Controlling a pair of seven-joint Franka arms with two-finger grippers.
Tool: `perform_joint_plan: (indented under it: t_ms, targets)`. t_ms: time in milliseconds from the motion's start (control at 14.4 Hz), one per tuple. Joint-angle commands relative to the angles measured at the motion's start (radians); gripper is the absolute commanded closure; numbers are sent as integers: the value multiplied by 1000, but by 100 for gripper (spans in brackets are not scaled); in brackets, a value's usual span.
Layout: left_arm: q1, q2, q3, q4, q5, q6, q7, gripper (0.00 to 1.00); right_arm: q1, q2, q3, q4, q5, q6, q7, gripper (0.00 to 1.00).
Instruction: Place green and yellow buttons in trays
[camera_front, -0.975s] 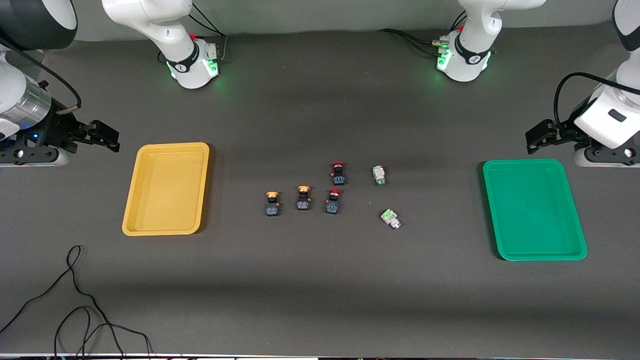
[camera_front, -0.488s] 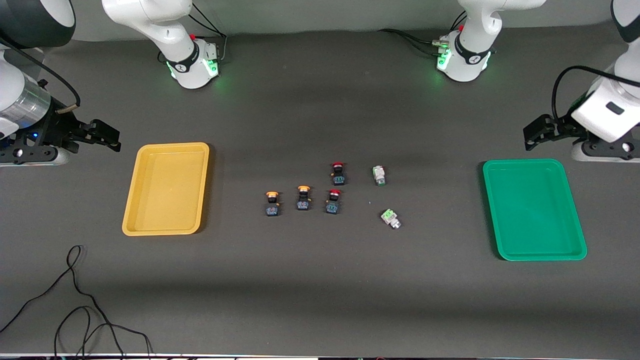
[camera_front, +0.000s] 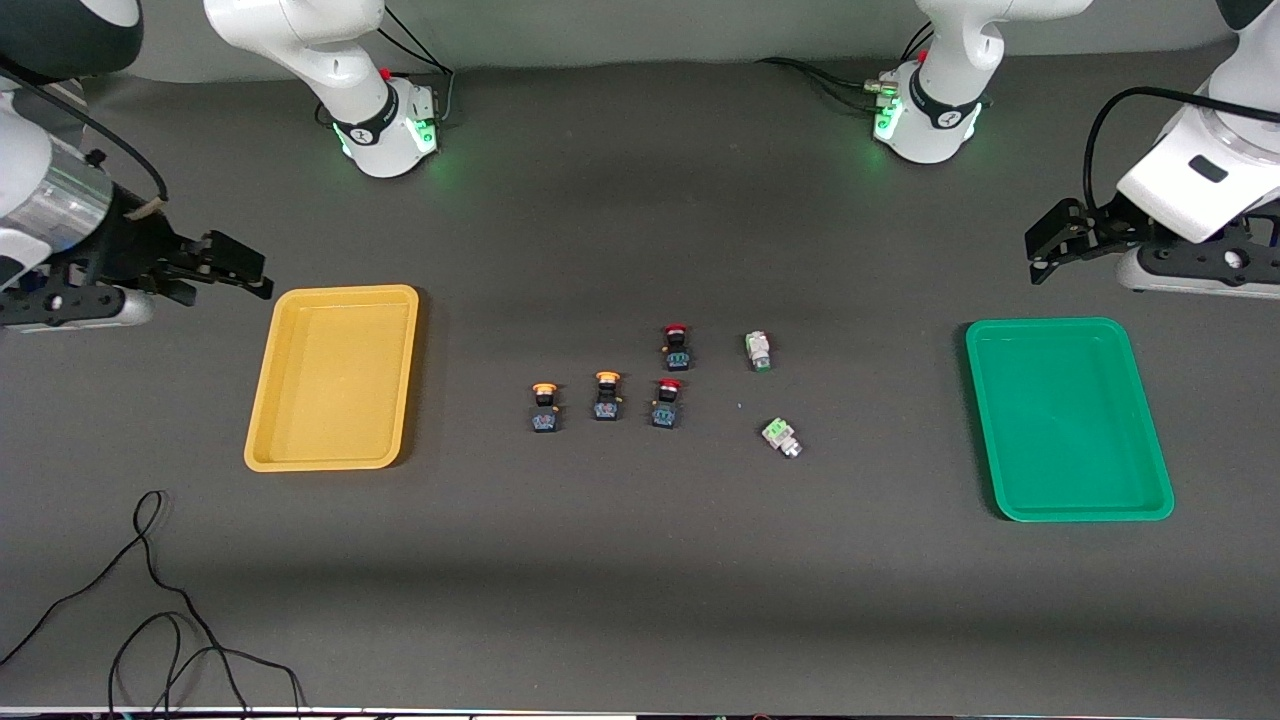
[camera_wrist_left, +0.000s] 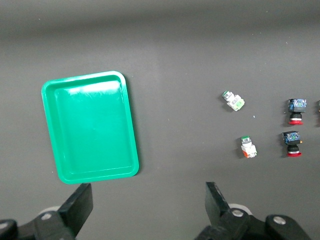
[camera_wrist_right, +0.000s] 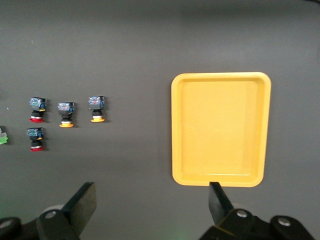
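Note:
Two orange-yellow capped buttons (camera_front: 544, 407) (camera_front: 606, 395) and two pale green buttons (camera_front: 759, 351) (camera_front: 781, 437) lie mid-table. The yellow tray (camera_front: 335, 380) lies toward the right arm's end and the green tray (camera_front: 1068, 420) toward the left arm's end; both hold nothing. My right gripper (camera_front: 245, 270) is open over the table beside the yellow tray's corner. My left gripper (camera_front: 1045, 250) is open over the table beside the green tray's corner. The left wrist view shows its gripper (camera_wrist_left: 147, 200), the green tray (camera_wrist_left: 90, 127) and green buttons (camera_wrist_left: 233, 101). The right wrist view shows its gripper (camera_wrist_right: 152, 202), the yellow tray (camera_wrist_right: 220, 129) and yellow buttons (camera_wrist_right: 66, 114).
Two red-capped black switches (camera_front: 676, 346) (camera_front: 667, 402) stand between the yellow and green buttons. A loose black cable (camera_front: 150, 600) lies near the front edge at the right arm's end. The arm bases (camera_front: 385, 125) (camera_front: 925, 120) stand along the back.
Both grippers have moved in toward the table's middle, the right one closing on the yellow tray's corner. The buttons and trays have not moved.

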Motion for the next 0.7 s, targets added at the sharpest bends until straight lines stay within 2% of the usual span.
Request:
perform_joint_plan:
  t_ms: [0,348,488,627]
  targets:
    - [1,-5,3,30,-4,-91,-9,0,75,47,3,17,12,41,132,0]
    - [-7,30,-7,16,15,-90,3,0,192,157,3,-9,6,164,315,0]
    - [-39,105,-22,21,40,-114,-6,0,239,205,1,-43,6,248,365,0]
    - [-37,111,-23,-2,36,-90,-11,0,276,278,3,-51,6,307,379,0]
